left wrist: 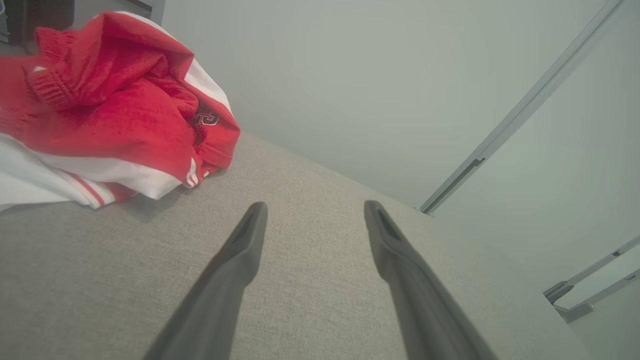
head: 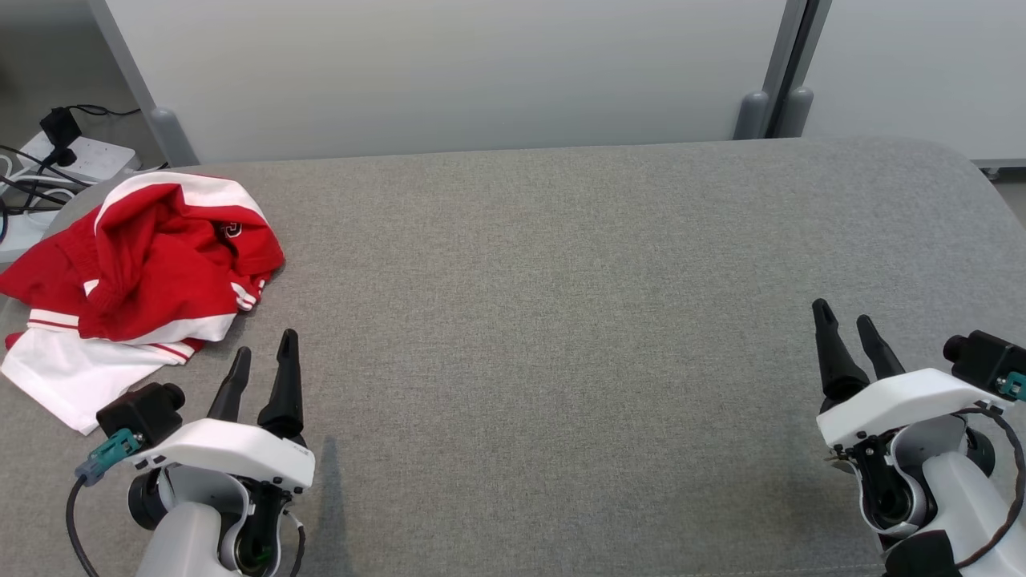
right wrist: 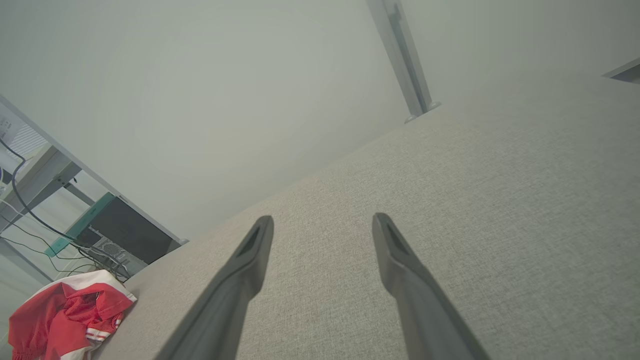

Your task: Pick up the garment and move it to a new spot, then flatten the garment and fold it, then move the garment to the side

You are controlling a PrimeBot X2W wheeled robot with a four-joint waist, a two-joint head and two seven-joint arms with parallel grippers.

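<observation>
Two arms are waiting low at the near side of the table [head: 561,280], and nothing is being held. At 7 o'clock of the head view the left gripper [head: 265,342] is pointing up-view, fingers spread wide with only bare cloth between them. At 4 o'clock the right gripper [head: 842,311] is doing the same, fingers apart and pinching nothing.

At 9 to 10 o'clock the garment [head: 144,272] is lying crumpled by the table's left edge, and its far-left part seems to be drooping over that edge. From the left fingers it is sitting at about 10 o'clock, near but not touching. From the right fingers it is lying at 9 o'clock, well apart, across most of the table. The heap's long axis is running roughly 1 to 7 o'clock, red bulk at the far end and a white flap at the near end.

The left arm is nearer, so the pick-up is likely falling to it, and that step is not yet begun.

The garment is looking like soft red knit with white panels, thin red stripes, a ribbed cuff and a small badge, bunched in loose folds. It is probably going to be floppy, so a pinch is risking just the top layer. The table cover is showing as grey woven fabric, flat, with rounded corners. Some cables [head: 32,172] are trailing off at 10 o'clock beyond the table.
</observation>
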